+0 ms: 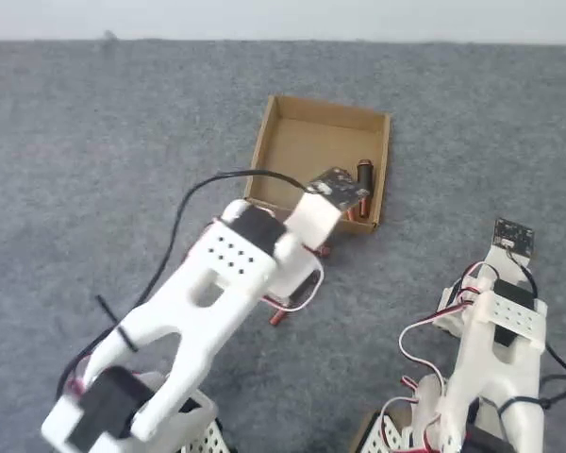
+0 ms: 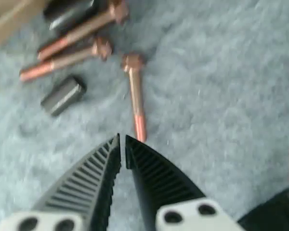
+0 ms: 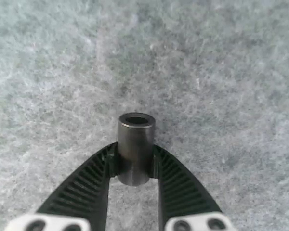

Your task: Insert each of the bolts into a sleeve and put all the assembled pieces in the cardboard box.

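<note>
My left gripper (image 2: 123, 143) is shut with nothing in it, its tips just short of the threaded end of a copper bolt (image 2: 134, 91) lying on the grey carpet. Two more bolts (image 2: 62, 60) (image 2: 82, 28) lie beyond it. A dark sleeve (image 2: 62, 96) lies beside them and another sleeve (image 2: 70, 9) sits by the cardboard box corner (image 2: 5, 26). My right gripper (image 3: 135, 163) is shut on a dark sleeve (image 3: 136, 139), held upright with its bore facing up. In the high view the cardboard box (image 1: 278, 127) holds at least two pieces.
The left arm (image 1: 226, 283) stretches across the carpet to the box's near wall, and a bolt end (image 1: 278, 317) shows beneath it. The right arm (image 1: 495, 340) stands at the lower right. Bare carpet lies between the arms and to the left of the box.
</note>
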`<state>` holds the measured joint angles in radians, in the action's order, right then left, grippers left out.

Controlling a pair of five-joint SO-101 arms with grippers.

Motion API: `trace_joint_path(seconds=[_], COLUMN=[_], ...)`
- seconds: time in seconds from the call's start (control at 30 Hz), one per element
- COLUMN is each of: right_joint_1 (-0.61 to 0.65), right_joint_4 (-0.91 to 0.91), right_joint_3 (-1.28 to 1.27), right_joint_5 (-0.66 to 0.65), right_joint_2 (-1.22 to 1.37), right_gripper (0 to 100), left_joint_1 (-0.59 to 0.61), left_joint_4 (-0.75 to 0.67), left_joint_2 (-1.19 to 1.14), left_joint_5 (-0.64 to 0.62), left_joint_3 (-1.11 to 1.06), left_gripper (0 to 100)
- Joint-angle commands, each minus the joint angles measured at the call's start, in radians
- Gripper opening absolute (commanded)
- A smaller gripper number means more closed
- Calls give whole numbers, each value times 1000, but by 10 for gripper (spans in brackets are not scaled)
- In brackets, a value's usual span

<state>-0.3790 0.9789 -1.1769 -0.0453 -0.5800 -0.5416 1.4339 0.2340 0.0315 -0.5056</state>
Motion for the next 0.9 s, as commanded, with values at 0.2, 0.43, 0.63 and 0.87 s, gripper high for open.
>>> trace_joint_path(seconds=[0.2,0.43,0.63,0.87], right_joint_1=[-12,-12,-12,-12], right_joint_4=[-15,-15,-15,-15], right_joint_3=[6,6,6,6], right_joint_5=[-12,-12,-12,-12], right_joint_2=[-33,-33,-33,-33], right_gripper=[9,9,9,9], left_joint_1=[-55,-51,-25,86], left_joint_4=[-87,-100,-175,-187], left_joint_2=[-190,-269,-279,-279], left_joint_5=[14,14,15,144], left_joint_3=[81,102,94,94], left_gripper=[152,250,250,250])
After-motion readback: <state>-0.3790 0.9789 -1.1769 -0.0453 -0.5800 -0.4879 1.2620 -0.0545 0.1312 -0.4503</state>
